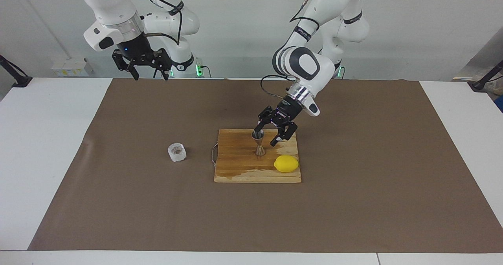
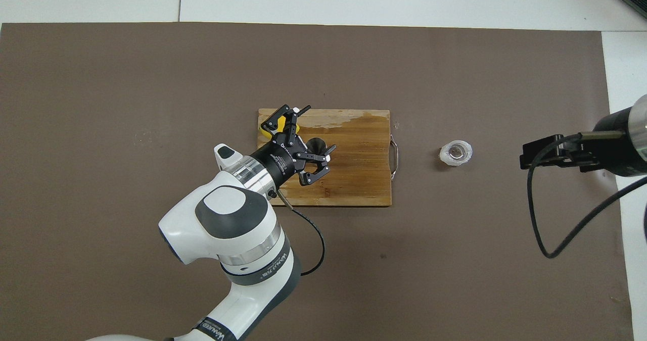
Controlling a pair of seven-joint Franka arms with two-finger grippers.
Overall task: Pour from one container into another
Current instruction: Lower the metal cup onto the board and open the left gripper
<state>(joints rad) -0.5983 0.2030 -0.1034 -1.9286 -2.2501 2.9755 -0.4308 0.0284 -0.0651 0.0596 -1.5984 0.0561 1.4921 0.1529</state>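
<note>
The steel jigger (image 1: 259, 145) stands upright on the wooden cutting board (image 1: 235, 167); it also shows in the overhead view (image 2: 316, 145). My left gripper (image 1: 266, 138) hangs low over the board, open and empty, with one finger (image 1: 257, 132) right at the jigger's top rim; in the overhead view my left gripper (image 2: 318, 129) partly covers the jigger. The squat translucent cup (image 1: 177, 152) stands on the brown mat beside the board, toward the right arm's end, brownish inside (image 2: 456, 153). My right gripper (image 1: 149, 74) waits, raised and open, over the right arm's end of the table.
A yellow lemon (image 1: 286, 163) lies on the board, farther from the robots than the jigger, toward the left arm's end. The board's wire handle (image 2: 395, 156) points toward the cup. The brown mat (image 1: 353, 202) covers the table's middle.
</note>
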